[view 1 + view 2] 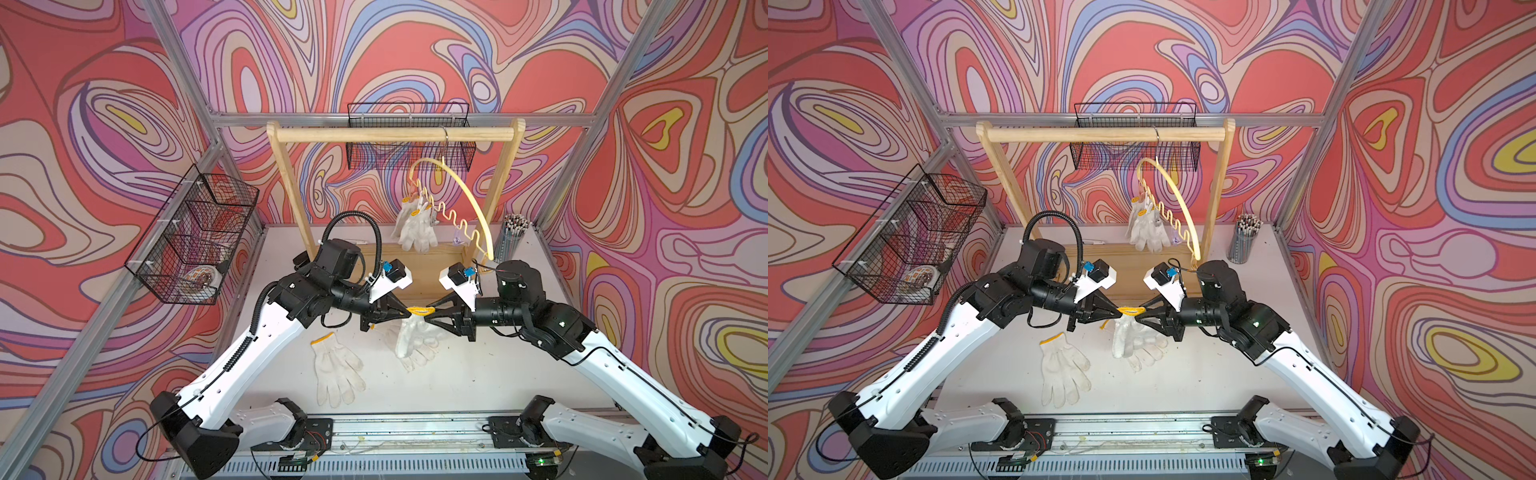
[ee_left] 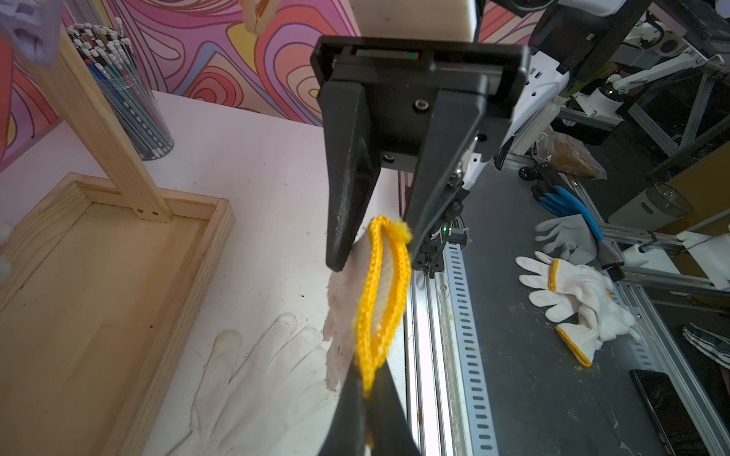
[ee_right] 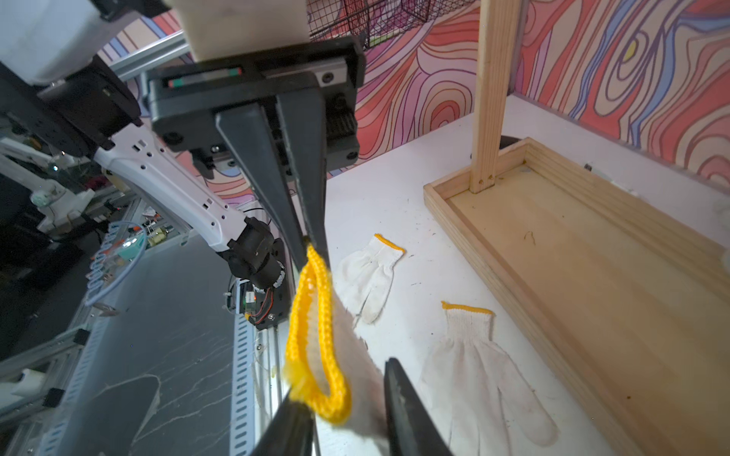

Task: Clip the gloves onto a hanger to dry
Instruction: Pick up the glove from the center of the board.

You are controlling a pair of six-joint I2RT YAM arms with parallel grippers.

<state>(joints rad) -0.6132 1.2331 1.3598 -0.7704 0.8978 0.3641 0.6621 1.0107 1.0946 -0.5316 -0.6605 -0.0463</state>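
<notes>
**Getting a 2-sided hold on the cuff before the lift to the hanger**

At the left of the white table (image 1: 498, 374), 1 loose white knitted glove (image 1: 334, 370) with a yellow-edged cuff is lying flat. Just right of it, the black left gripper (image 1: 405, 311) is pressing its jaws together on one end of the yellow knitted cuff (image 1: 419, 310) of the held white knitted glove (image 1: 409, 340). That glove's soiled body is hanging above the table, over a 2nd loose glove (image 1: 424, 353).

The black right gripper (image 2: 373, 252) is standing with its jaws spread either side of the cuff's other end and touching fabric. It is not pinching yet.

Further right and behind, the pale yellow arched hanger (image 1: 469, 195) is hanging by its metal hook from the wooden rail frame (image 1: 395, 135). It is already carrying clipped white gloves (image 1: 415, 228) at its left end, and a pale dangling clip (image 1: 458, 237) is sitting free further along the wavy bar.

The step in hand, I judge, is securing the 2nd grip. Doing it well is asking for 3 things:
- The right jaws are closing on both knit layers at the yellow edge, not on the loose tuft alone.
- The left grip is not slackening.
- Both arms are rising together, keeping the cuff taut and level, so the edge is meeting the free clip cleanly.
</notes>
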